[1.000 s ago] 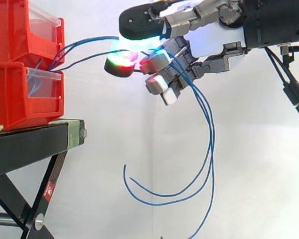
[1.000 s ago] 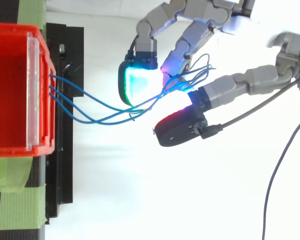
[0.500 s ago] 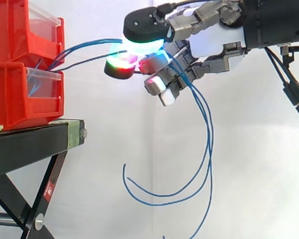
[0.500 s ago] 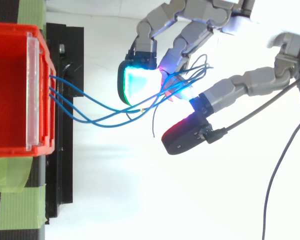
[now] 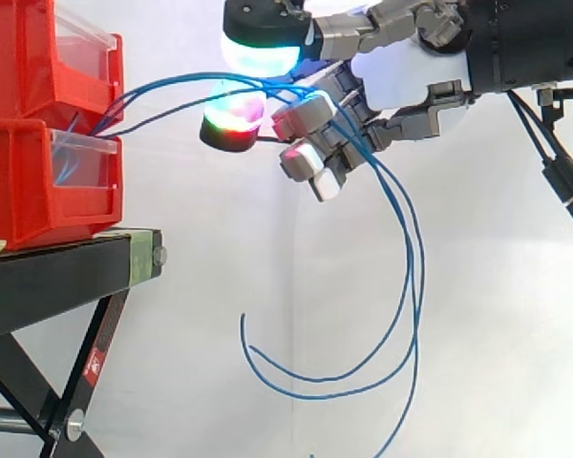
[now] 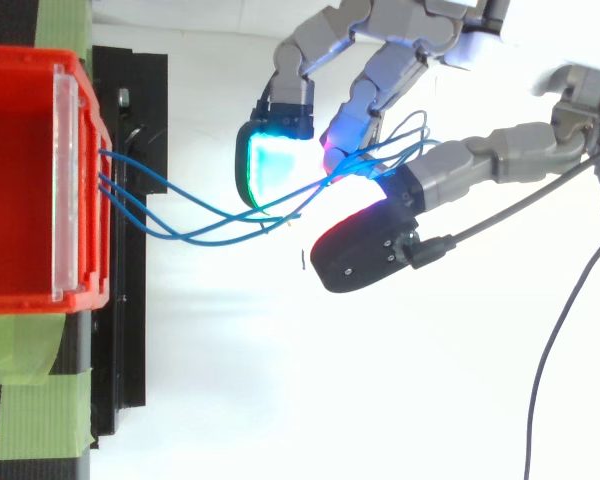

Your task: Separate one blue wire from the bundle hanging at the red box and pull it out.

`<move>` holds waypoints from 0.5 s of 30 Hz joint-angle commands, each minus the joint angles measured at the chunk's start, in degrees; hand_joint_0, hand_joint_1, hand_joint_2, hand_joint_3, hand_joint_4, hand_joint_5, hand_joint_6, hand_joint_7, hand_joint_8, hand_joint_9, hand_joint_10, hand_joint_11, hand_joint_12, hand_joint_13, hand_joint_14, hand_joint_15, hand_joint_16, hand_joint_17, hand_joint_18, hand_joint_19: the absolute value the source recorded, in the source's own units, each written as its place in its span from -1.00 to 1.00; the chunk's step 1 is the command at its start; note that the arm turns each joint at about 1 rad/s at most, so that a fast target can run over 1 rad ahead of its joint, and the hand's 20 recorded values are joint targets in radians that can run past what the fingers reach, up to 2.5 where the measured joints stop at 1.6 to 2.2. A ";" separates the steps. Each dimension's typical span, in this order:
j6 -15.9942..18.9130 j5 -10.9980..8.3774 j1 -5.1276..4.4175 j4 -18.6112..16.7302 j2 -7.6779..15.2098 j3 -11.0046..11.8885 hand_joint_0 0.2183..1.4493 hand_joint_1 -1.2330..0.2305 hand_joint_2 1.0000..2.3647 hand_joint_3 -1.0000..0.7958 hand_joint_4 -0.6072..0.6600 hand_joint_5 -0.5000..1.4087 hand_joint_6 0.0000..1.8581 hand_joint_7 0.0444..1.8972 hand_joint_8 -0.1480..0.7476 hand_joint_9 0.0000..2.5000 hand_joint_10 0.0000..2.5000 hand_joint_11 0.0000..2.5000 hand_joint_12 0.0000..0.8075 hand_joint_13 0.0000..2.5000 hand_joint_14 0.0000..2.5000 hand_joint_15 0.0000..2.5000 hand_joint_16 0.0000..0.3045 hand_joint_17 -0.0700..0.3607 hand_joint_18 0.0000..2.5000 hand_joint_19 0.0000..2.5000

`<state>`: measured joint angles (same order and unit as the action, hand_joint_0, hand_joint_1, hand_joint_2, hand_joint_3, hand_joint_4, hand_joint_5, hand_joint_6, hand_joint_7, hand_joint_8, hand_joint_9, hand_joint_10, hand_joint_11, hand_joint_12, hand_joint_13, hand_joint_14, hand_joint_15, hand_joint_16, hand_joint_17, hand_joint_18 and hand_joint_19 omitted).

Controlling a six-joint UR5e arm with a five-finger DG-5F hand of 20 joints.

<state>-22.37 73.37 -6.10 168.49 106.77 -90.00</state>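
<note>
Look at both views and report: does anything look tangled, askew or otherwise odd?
Yes: several thin blue wires, not one, run from the red plastic bin through the hand's curled fingers and hang looped below it, so none is separated.

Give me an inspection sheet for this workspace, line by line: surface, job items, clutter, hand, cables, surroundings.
Surface: black stand bearing the bins, with green tape on it.
Job's things: two stacked red bins; several blue wires leave their front.
Clutter: nothing seen.
Hand: the hand is level with the bins and apart from them, fingers curled round the blue wires, pads glowing.
Cables: the blue wires span from the bins to the hand, then hang in loops with loose ends below.
Surroundings: white curtain.
</note>
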 commanded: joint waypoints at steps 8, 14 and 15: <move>0.04 0.02 0.04 -0.09 0.02 0.00 -0.41 -0.24 -0.99 -0.36 0.14 -0.64 -0.03 0.03 -0.04 0.00 -0.87 0.41 0.08 -0.09 -0.98 -0.09 -0.66 -0.13 -0.16 -0.40; 0.04 0.02 -0.05 0.00 -0.07 0.00 -0.37 -0.32 -0.98 -0.27 0.11 -0.63 -0.02 0.05 -0.06 0.00 -0.89 0.43 0.06 -0.09 -0.98 -0.09 -0.66 -0.13 -0.17 -0.40; 0.04 0.02 -0.05 0.00 -0.07 0.00 -0.37 -0.33 -0.98 -0.25 0.10 -0.63 -0.02 0.05 -0.06 0.00 -0.89 0.44 0.07 -0.09 -0.98 -0.09 -0.66 -0.14 -0.17 -0.40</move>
<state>-22.36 73.38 -6.11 168.47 106.72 -90.00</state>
